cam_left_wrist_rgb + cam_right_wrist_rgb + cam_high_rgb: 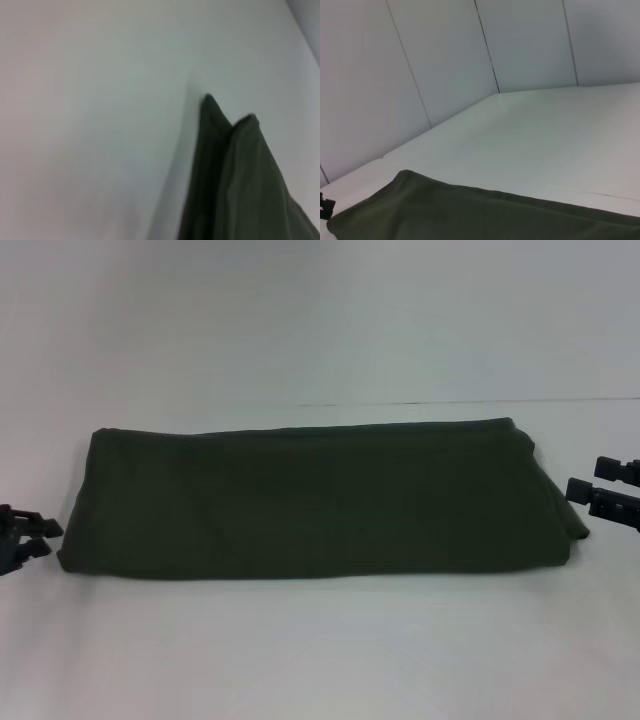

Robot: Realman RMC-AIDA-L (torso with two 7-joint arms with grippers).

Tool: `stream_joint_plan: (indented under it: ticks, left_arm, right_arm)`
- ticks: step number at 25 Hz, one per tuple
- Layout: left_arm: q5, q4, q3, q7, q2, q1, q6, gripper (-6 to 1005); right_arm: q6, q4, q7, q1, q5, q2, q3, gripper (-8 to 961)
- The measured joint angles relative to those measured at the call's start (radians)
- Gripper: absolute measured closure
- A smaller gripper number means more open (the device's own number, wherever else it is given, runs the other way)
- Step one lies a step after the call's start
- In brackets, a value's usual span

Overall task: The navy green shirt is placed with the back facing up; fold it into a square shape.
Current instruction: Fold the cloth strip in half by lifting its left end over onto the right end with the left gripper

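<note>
We see the navy green shirt [320, 502] lying in the middle of the white worktop [320, 650] as a long folded band, its long axis running left to right across the scene, plain fabric uppermost. It is a wide rectangle, not yet a square, so we judge that what remains is to bring one short end over toward the other.

That move turns on the two short ends, and each has an arm beside it. Our left gripper [32, 538] sits low at the left edge of the scene, just beside the shirt's near left corner; its jaws are parted and hold nothing. Our right gripper [598, 486] waits just off the right short end, a little farther back, jaws also apart and empty.

Neither touches the cloth. We cannot tell which one would lead the fold.
</note>
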Motion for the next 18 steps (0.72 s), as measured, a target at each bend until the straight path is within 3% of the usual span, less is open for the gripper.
stream_joint_plan:
  ticks: [7,12,18]
  left_arm:
    - [0.000,0.009,-0.125,0.003,0.003,0.034,0.069,688]
    - [-0.014,-0.015,-0.163,-0.002,-0.009,0.064,0.139,462]
    - [-0.044,-0.087,-0.155,0.000,-0.021,0.060,0.123,247]
  right_arm:
    - [-0.007,-0.003,0.000,0.000,0.000,-0.001,-0.006,185]
    - [-0.009,-0.005,0.000,0.000,0.000,-0.002,-0.007,185]
    - [-0.009,-0.004,-0.009,0.001,0.001,-0.003,-0.008,185]
